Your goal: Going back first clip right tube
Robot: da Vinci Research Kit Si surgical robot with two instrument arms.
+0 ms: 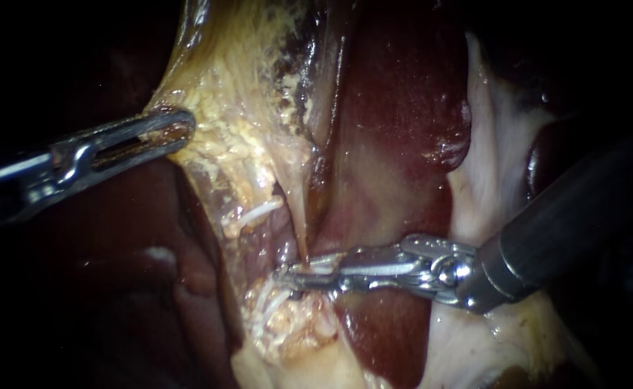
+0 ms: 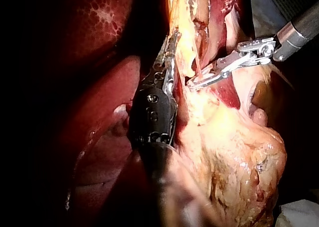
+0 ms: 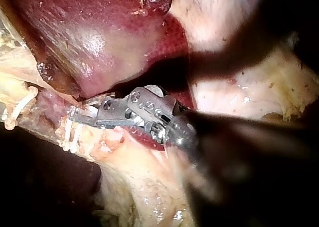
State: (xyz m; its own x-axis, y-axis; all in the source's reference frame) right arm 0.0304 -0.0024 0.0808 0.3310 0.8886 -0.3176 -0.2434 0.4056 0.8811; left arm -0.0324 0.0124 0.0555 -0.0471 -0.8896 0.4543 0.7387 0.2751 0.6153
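Observation:
My left instrument point(image 1: 179, 128) comes in from the left, its jaws shut on the yellowish edge of the gallbladder point(image 1: 237, 86) and holding it taut. In the left wrist view these jaws point(image 2: 169, 52) lie flat against that yellow tissue. My right instrument point(image 1: 287, 276) reaches in from the right, low in the endoscope view. Its slim jaws stand slightly open around a thin tube point(image 1: 298, 216) that runs down from the gallbladder. The left wrist view shows the two prongs point(image 2: 197, 83) apart at the tube. The right wrist view shows its tip point(image 3: 77, 116) against pale fatty tissue. I can make out a white clip in its jaws.
Dark red liver point(image 1: 395, 108) lies behind the tube and under my right instrument. Pale whitish tissue point(image 1: 496, 166) lies along the right shaft. Short white clips point(image 1: 258, 212) cross the yellow fatty tissue near the tube, and more point(image 1: 269, 302) lie below the right tip.

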